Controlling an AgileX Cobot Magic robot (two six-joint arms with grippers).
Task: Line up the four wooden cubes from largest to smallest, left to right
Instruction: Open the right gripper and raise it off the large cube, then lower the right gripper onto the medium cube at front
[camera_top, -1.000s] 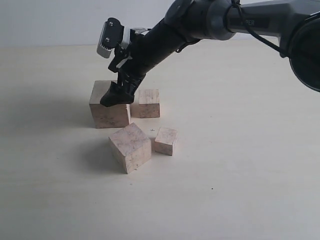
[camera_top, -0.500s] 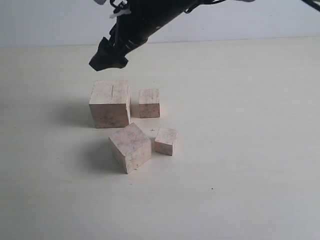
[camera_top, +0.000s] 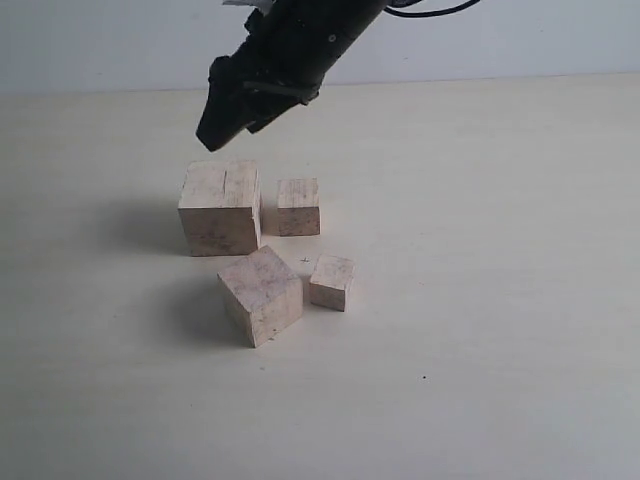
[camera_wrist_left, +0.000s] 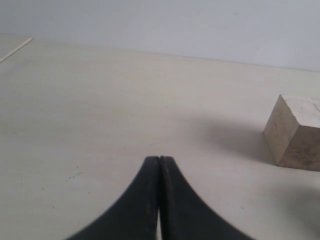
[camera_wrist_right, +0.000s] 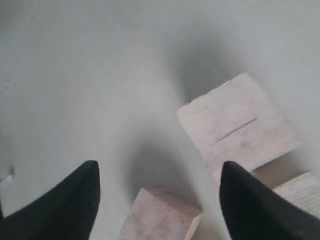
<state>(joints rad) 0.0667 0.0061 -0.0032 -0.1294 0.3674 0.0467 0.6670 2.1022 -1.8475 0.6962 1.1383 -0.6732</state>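
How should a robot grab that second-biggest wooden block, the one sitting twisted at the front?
Probably from above, closing on two opposite side faces of the second-largest pale wooden cube, wrist turned to match its skewed pose. The smallest wooden cube crowds its right corner.

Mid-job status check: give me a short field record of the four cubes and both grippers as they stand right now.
largest cube: back left, groove on top
third cube: just right of the largest, narrow gap between
second cube: front, turned at an angle
smallest cube: close beside the second, on its right
right gripper: open, empty, in the air over the back of the cluster
left gripper: shut, holding nothing
row: not yet formed; cubes sit in a two-by-two cluster
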